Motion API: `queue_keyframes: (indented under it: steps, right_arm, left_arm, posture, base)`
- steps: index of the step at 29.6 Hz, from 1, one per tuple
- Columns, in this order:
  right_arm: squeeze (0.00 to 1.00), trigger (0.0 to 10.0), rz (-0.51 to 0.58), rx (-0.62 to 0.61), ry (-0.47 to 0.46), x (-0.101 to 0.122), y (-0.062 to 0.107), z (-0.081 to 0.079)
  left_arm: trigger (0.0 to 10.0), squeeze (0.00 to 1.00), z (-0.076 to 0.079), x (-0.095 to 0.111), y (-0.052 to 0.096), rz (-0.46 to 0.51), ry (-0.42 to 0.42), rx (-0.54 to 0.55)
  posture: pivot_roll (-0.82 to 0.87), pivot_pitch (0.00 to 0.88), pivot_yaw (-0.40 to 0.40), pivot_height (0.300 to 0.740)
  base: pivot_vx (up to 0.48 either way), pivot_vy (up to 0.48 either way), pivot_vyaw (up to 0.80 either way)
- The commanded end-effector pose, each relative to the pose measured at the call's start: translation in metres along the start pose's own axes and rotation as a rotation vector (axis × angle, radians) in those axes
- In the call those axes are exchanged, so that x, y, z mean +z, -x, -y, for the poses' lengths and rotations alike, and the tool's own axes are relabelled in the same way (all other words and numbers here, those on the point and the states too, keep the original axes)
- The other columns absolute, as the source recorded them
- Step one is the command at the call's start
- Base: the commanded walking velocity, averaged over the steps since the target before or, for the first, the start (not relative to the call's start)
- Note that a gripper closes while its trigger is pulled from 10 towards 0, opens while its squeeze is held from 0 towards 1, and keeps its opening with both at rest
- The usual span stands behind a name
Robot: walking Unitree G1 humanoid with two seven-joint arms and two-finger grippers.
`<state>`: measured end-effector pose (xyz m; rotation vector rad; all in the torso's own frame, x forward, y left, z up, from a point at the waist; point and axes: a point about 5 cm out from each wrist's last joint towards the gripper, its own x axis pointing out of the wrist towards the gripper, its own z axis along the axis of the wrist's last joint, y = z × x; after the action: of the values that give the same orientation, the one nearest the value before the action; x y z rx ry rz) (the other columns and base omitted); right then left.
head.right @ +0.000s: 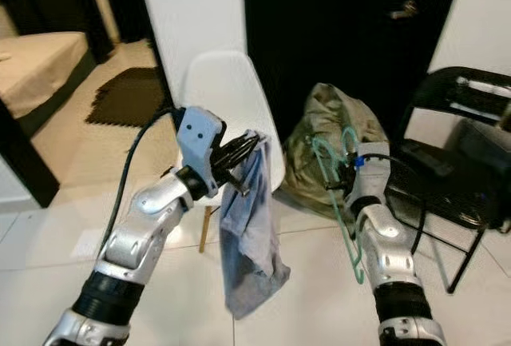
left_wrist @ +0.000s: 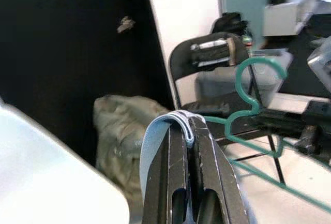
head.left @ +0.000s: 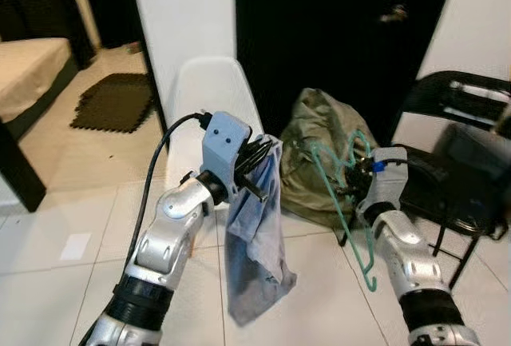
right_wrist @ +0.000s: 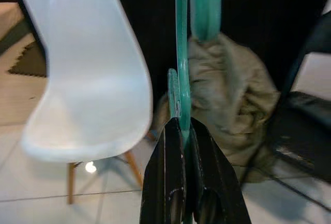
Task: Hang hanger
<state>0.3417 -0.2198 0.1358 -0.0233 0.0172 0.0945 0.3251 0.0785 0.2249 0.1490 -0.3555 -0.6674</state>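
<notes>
Teal hanger in my right pincer, blue cloth in my left — both held up in the air.

The hanger [head.left: 345, 202] is a thin plastic frame; I judge it light and stiff but slick, so it could swivel in a pinch. My right pincer [right_wrist: 180, 131] is closed tight on it near the neck, which I think is the steadiest place to hold it. Its hook points up and away from me, and its long axis slants down toward the tiled floor [head.left: 72, 234]. My left pincer [left_wrist: 190, 141] is clamped on a fold of the soft, limp blue cloth [head.left: 255, 242], which hangs straight down. Beyond them stand a white chair [head.left: 215, 90], an olive bag [head.left: 315, 134] and a black folding chair [head.left: 459, 146].
</notes>
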Motion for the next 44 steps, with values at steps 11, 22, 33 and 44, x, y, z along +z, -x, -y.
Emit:
queue_keyframes:
  steps: [11, 22, 33, 44]
  right_arm:
    - [0.00, 10.0, 0.054, 0.264, 0.021, 0.025, 0.010, 0.008]
    - [0.00, 10.0, 0.121, 0.596, 0.000, 0.050, 0.039, 0.016]
    - [0.00, 10.0, -0.005, 1.011, 0.039, 0.051, 0.078, 0.009]
    - [0.00, 10.0, -0.056, 1.021, 0.089, 0.064, 0.094, 0.038]
  left_arm:
    - [10.0, 0.00, -0.078, -0.007, 0.041, -0.156, -0.353, 0.121]
    - [10.0, 0.00, -0.073, 0.029, 0.053, 0.005, -0.240, -0.197]
    - [10.0, 0.00, -0.077, 0.040, 0.069, -0.138, -0.338, -0.534]
    - [10.0, 0.00, -0.078, 0.059, 0.056, -0.174, -0.678, -0.634]
  posture:
    - [-0.03, 0.000, -0.017, 0.740]
    - [-0.02, 0.000, -0.015, 0.740]
    - [-0.03, 0.000, -0.006, 0.740]
    - [-0.04, 0.000, 0.006, 0.740]
  base:
    - [0.000, 0.000, -0.80]
    - [0.000, 0.000, -0.65]
    - [0.000, 0.000, 0.00]
    - [0.000, 0.000, 0.00]
